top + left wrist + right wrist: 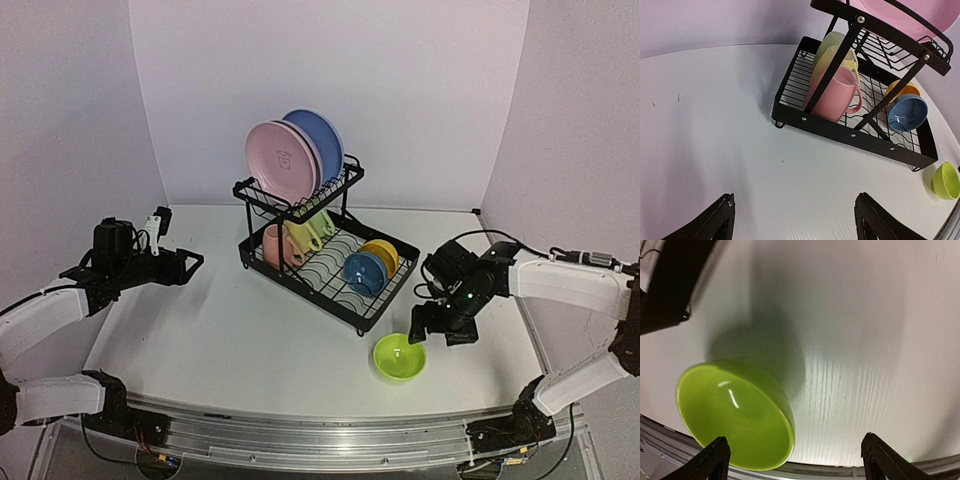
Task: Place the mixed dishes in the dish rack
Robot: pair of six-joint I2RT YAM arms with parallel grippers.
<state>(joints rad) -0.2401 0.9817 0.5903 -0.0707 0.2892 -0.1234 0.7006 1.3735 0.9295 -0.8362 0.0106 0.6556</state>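
Right hand [440,332] and left hand [188,268] gape wide, holding nothing. Just beside the right one, one lime bowl [399,356] sits on the surface [250,340]. The rack [830,127] holds two bowls [906,112] and three mugs [832,95] below, three plates [283,158] visible above.

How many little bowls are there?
3. The blue bowl and the yellow bowl stand on edge, side by side, in the bottom tray of the rack. The green bowl sits on the table in front of it. No others show.

The left tool [188,262] hangs level, jaws spread wide, aimed inward. The right tool [440,328] tips downward, jaws likewise apart.
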